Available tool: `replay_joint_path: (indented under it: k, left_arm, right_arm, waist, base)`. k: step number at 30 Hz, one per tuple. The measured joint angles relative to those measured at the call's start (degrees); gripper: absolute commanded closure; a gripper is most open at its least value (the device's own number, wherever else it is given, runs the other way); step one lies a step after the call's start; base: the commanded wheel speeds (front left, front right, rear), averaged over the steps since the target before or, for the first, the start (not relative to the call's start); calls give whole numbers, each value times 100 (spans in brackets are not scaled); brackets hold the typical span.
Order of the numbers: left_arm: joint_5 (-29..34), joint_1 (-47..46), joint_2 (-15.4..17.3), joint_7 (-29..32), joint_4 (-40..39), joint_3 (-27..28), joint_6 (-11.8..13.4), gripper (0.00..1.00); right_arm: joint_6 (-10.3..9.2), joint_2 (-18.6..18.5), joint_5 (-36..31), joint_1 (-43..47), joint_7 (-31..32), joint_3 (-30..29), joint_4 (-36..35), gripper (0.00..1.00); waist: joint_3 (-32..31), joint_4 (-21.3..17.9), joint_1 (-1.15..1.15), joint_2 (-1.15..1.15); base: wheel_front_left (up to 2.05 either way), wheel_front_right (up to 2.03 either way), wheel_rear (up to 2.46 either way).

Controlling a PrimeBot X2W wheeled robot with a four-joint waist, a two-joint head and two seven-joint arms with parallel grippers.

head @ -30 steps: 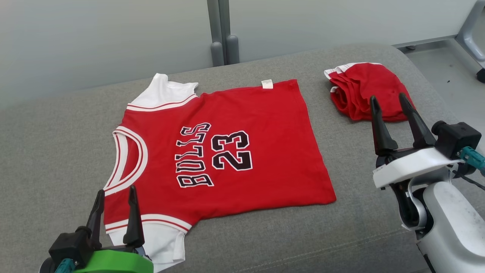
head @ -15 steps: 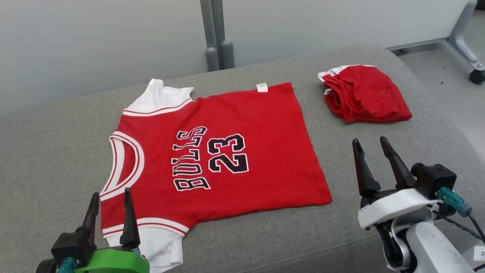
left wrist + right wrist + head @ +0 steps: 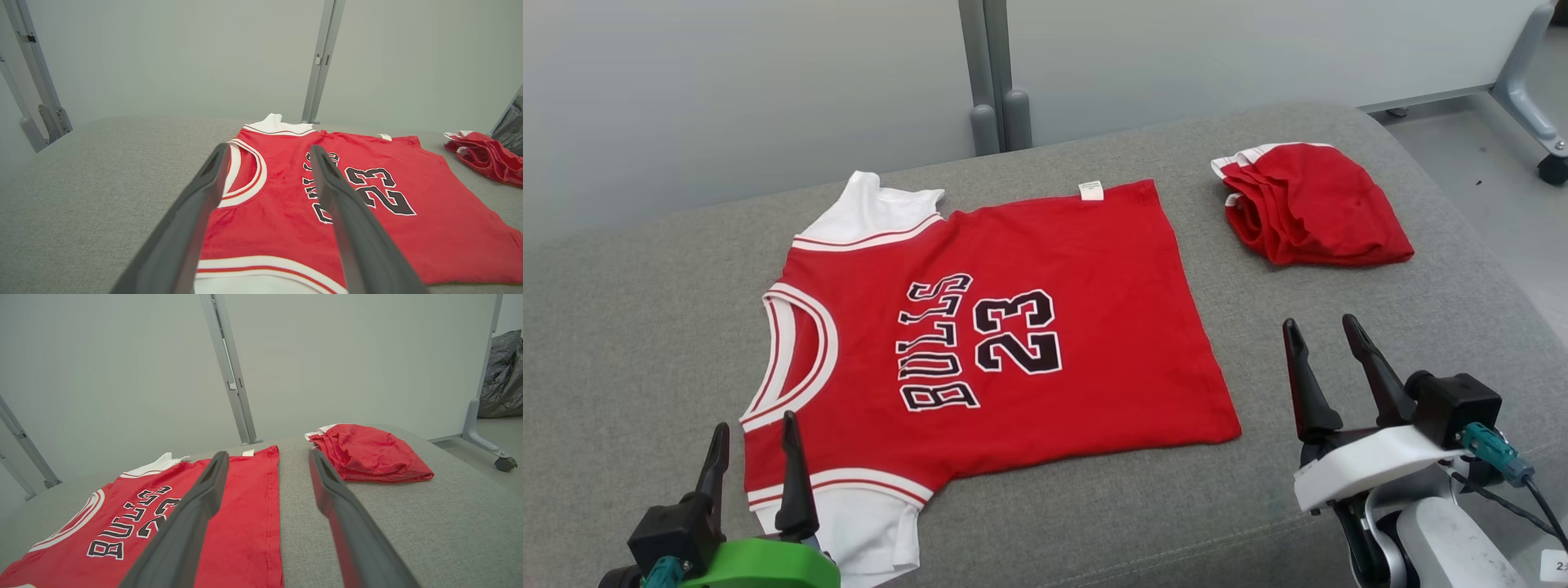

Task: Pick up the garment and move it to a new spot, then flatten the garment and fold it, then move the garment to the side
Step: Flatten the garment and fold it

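The garment is a red "BULLS 23" jersey with white sleeves, spread flat on the grey cushion, neck to the left. My left gripper hovers open over its near sleeve and neck corner, nothing between the fingers; the left wrist view has that gripper above the jersey. My right gripper stands open over bare cushion, right of the jersey's hem and short of a folded red piece. From the right wrist, that gripper frames the hem of the jersey.
The folded red piece with white trim lies at the cushion's far right. A pale partition with a grey post stands behind the cushion. A wheeled frame leg and a dark bag sit on the floor to the right.
My right gripper has drawn back toward me, away from the folded red piece, staying open. The left gripper has barely moved. The head view shifted slightly.
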Motion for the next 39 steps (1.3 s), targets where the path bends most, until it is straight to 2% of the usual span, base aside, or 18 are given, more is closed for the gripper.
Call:
replay_joint_path:
  k: [27,39]
  left_arm:
    - [109,101,-24,-15,176,31,0,0]
    - [-1169,727,-25,426,802,-147,-59,0]
  right_arm:
    - [235,140,-256,181,0,-234,-49,0]
    - [315,178,-276,332,0,-383,33,0]
  waist:
    - [0,120,0,0]
    - [88,228,0,0]
  base:
    - [0,0,0]
    - [0,0,0]
